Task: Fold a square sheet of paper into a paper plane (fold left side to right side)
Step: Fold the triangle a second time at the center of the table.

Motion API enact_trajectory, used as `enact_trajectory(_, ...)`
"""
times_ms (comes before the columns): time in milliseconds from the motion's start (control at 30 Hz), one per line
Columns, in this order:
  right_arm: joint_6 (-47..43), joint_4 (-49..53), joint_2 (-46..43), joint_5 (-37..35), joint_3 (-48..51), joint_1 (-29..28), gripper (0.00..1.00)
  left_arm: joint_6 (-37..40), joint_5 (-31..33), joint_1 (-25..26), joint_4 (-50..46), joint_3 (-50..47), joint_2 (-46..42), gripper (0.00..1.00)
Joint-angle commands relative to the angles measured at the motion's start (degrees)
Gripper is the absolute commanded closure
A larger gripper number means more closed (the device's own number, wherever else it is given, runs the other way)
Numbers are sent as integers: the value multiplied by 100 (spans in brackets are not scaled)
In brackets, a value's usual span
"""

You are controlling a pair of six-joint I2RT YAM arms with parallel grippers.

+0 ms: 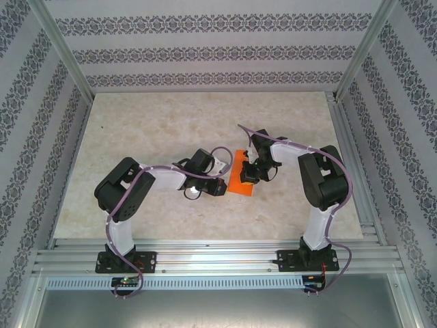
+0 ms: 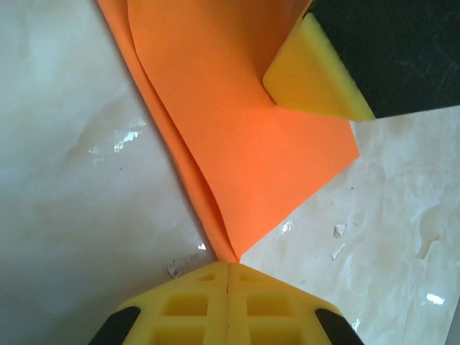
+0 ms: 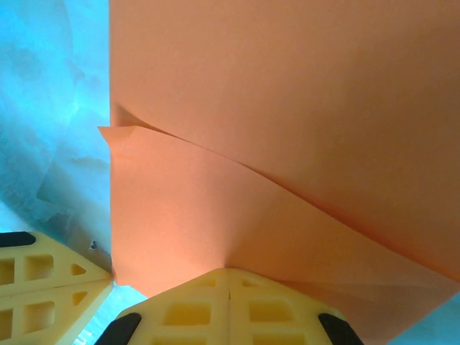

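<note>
The square sheet of paper [image 1: 240, 180] is bright orange and lies folded over on the marble tabletop between the two arms. Its two layers [image 2: 237, 129] run together at a near corner. My left gripper [image 2: 228, 264] is shut, and its yellow tips meet that corner. My right gripper [image 3: 228, 272] is also shut; its tips rest against the upper layer [image 3: 287, 93], which puckers around them. One yellow fingertip [image 2: 309, 75] of the right gripper sits on the paper in the left wrist view. The left gripper's fingers [image 3: 43, 280] lie beside the sheet's edge. A paper plane is out of view.
The marble tabletop [image 1: 157, 123] stretches wide behind and to the left of the arms. Patterned walls [image 1: 205, 51] and metal frame posts [image 1: 65, 48] enclose it. An aluminium rail [image 1: 218, 256] carrying both arm bases runs along the near edge.
</note>
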State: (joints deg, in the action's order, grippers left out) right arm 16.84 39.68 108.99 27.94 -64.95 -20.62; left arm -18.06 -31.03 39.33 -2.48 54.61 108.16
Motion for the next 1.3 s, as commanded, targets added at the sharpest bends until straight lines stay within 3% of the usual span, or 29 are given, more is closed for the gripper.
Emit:
enact_trajectory(0,-88,158,231,-712,23,6,95,98,241,-90,-890,-315,-115,100)
enact_trajectory(200,-51,-197,-268,-300,-65,-11,91,-125,77,-263,-858,-150,-490,95)
enact_trajectory(300,2,-309,-649,-256,-71,46,84,-395,-153,-297,-672,39,-490,84)
enact_trajectory(467,93,-499,-1193,-395,198,299,76,-945,-412,-302,-235,353,-291,67)
enact_trajectory(700,258,-983,-1395,-254,694,474,76,-1120,-671,-303,-49,987,294,60)
enact_trajectory(900,267,-1076,-1441,-240,909,561,75,-1015,-723,-303,-176,1434,712,60)
enact_trajectory(1267,472,-1533,-1822,79,1533,838,67,-844,-525,-299,-447,1895,1080,75)
